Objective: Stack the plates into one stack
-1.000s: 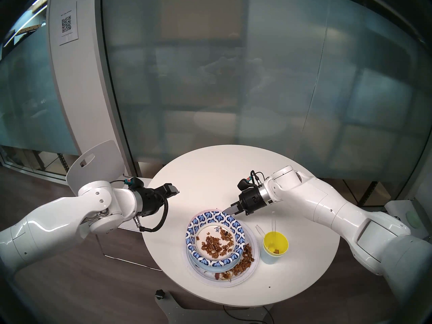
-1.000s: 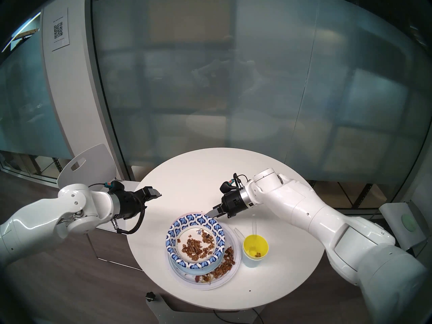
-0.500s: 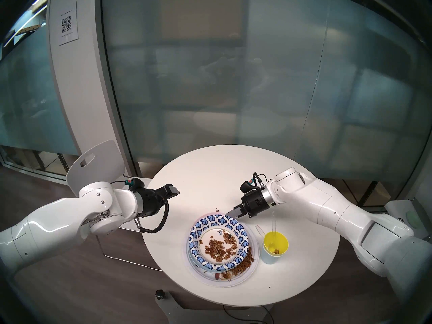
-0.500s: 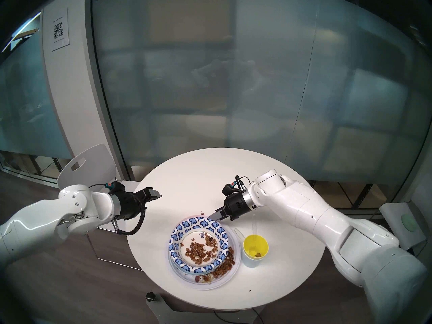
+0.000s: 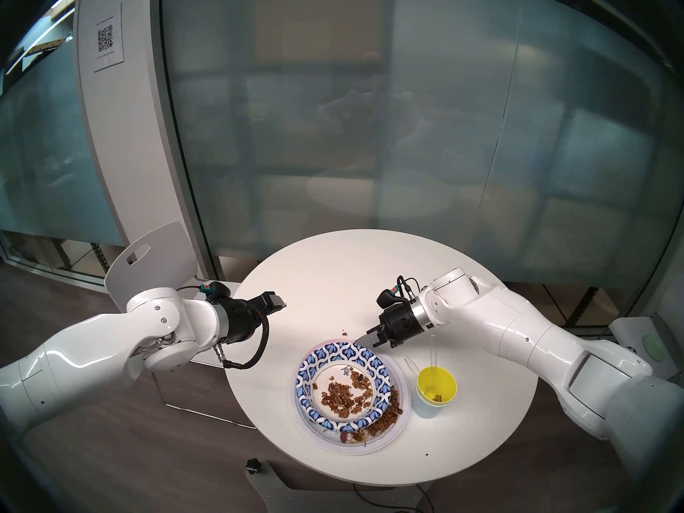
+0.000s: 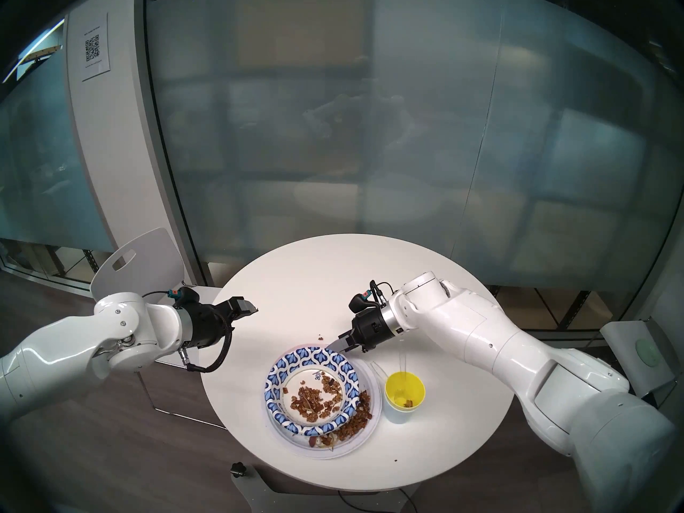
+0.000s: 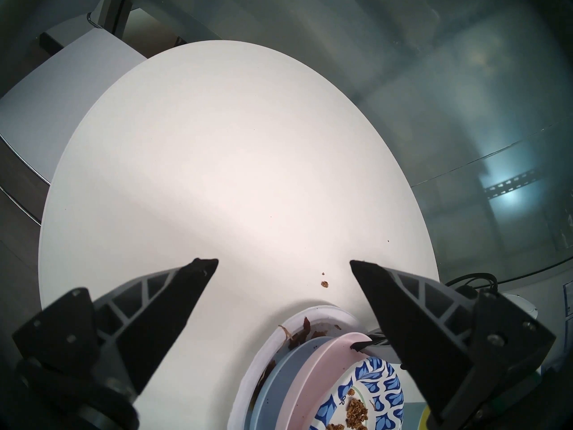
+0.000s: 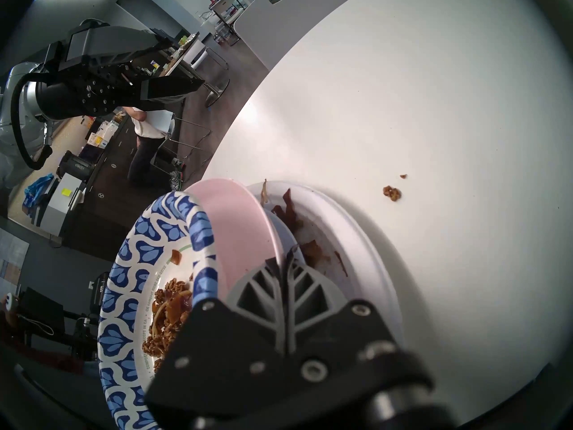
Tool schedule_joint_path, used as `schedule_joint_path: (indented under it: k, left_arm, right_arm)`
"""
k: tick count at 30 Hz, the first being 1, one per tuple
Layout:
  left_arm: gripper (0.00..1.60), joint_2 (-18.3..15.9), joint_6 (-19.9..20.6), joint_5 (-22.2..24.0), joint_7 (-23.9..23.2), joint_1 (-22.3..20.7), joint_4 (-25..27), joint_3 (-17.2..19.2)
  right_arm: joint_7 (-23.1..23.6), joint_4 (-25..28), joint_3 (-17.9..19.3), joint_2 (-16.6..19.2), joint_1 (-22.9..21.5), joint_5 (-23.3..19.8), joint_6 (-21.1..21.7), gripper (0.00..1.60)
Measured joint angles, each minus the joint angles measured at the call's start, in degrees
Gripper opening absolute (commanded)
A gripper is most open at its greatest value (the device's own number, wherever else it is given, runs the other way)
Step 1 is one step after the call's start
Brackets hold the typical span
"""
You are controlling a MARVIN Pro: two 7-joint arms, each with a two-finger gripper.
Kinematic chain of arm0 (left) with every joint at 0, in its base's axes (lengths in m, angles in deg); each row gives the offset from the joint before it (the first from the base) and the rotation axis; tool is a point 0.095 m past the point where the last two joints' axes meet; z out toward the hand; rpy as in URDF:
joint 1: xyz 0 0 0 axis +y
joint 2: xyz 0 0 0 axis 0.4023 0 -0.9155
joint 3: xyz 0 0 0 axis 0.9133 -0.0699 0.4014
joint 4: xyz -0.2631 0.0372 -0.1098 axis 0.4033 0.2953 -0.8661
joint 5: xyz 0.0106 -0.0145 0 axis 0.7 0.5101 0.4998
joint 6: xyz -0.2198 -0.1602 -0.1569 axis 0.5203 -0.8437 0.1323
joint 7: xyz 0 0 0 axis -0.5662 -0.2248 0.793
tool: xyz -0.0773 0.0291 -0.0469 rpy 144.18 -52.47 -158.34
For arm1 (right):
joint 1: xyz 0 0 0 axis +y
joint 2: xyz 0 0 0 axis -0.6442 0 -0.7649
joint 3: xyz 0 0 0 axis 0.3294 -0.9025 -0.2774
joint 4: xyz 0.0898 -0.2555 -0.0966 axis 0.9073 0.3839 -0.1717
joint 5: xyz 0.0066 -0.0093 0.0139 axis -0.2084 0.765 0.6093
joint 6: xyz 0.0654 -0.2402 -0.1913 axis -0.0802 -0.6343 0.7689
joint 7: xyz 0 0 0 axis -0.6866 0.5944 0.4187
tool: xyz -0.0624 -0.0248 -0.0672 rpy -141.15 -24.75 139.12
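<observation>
The plates form one stack near the table's front. The large white plate (image 5: 372,447) is the base, with the light blue plate (image 7: 279,386) and the pink plate (image 8: 242,234) above it. The blue-white patterned paper plate (image 5: 325,353) lies uppermost, tilted and holding brown food bits. My right gripper (image 5: 359,339) is shut on the pink plate's far rim, as the right wrist view shows at the gripper (image 8: 283,263). My left gripper (image 5: 277,302) hangs open and holds nothing over the table's left edge, well clear of the stack; it is also in its own wrist view (image 7: 283,265).
A yellow cup (image 5: 436,388) nested in a light blue cup stands right of the stack, clear plastic cutlery sticking out of it. Crumbs (image 5: 344,332) lie on the round white table (image 5: 333,271) behind the plates. Food scraps (image 5: 390,412) spill over the white plate. A white chair (image 5: 148,257) stands at the left.
My right gripper drew the upper plates a little toward me and to the right, then eased back left. Crumbs dropped onto the table behind the stack. The left arm hardly moved.
</observation>
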Motion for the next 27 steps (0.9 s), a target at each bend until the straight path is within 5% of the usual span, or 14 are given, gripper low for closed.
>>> schedule_joint_path:
  k: [2,16,22,25,27]
  left_arm:
    - [1.60,0.05,0.00,0.00,0.08,-0.05,0.00,-0.05]
    - [1.60,0.42,0.01,-0.01,0.22,-0.41,-0.25,-0.33]
    - [1.60,0.52,0.12,-0.01,0.25,-0.60,-0.36,-0.41]
    - [1.60,0.58,0.23,-0.02,0.25,-0.73,-0.44,-0.44]
    - [1.60,0.61,0.28,-0.03,0.26,-0.77,-0.46,-0.45]
  right_arm:
    - [0.05,-0.29,0.00,-0.20,-0.01,0.08,-0.14,0.47]
    - [0.16,-1.68,0.06,-1.10,-0.12,0.42,-0.48,0.60]
    - [0.28,-2.17,0.37,-1.24,-0.30,0.43,-0.58,0.78]
    - [0.31,-2.15,0.78,-1.21,-0.52,0.43,-0.58,1.41]
    - [0.33,-2.11,0.90,-1.18,-0.61,0.42,-0.58,1.46]
